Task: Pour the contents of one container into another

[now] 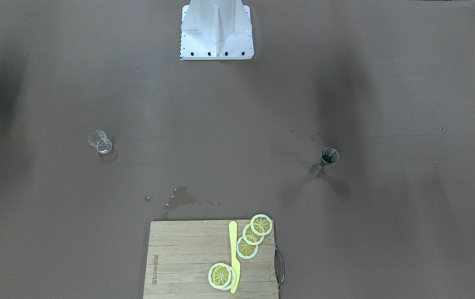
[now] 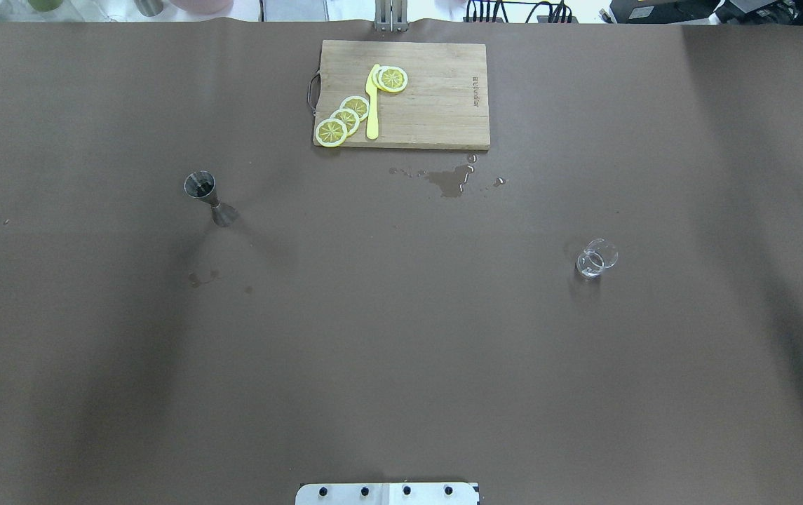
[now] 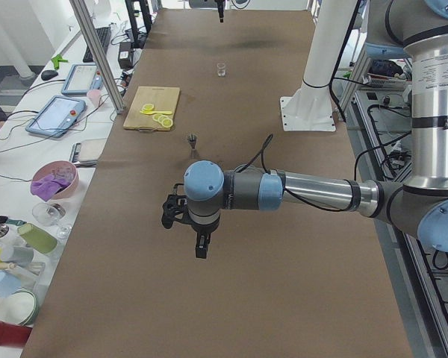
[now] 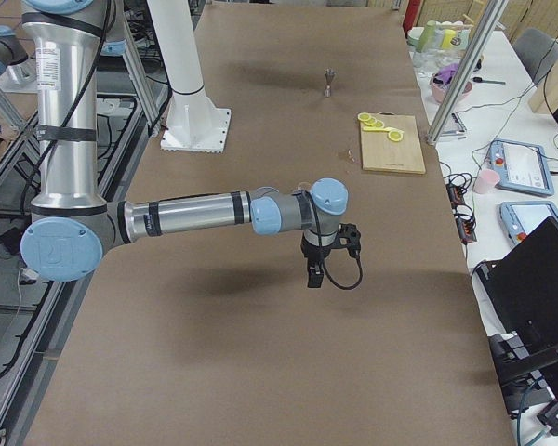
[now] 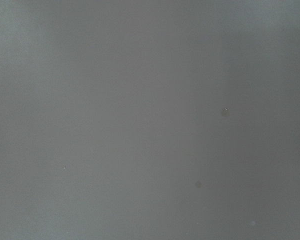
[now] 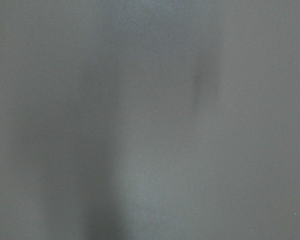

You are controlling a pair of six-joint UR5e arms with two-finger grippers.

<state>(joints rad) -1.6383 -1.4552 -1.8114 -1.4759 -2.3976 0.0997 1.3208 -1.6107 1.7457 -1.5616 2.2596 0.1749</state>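
Note:
The small clear glass cup (image 1: 100, 142) (image 2: 596, 258) (image 3: 222, 69) stands upright on the brown table, on the robot's right side. On the left side stands the metal jigger (image 1: 325, 161) (image 2: 208, 198) (image 3: 192, 140) (image 4: 330, 82), upright and dark inside. My left gripper (image 3: 201, 250) hangs over the table's left end, well short of the jigger. My right gripper (image 4: 313, 276) hangs over the right end, away from the cup. Each shows only in a side view, so I cannot tell whether it is open or shut. Both wrist views show only bare table.
A wooden cutting board (image 2: 436, 98) (image 1: 179, 257) lies at the far middle edge with several lemon slices (image 2: 345, 119) and a yellow knife (image 2: 372, 105). A small puddle (image 2: 450, 181) lies in front of it. The robot's white base (image 1: 216, 31) stands at the near edge.

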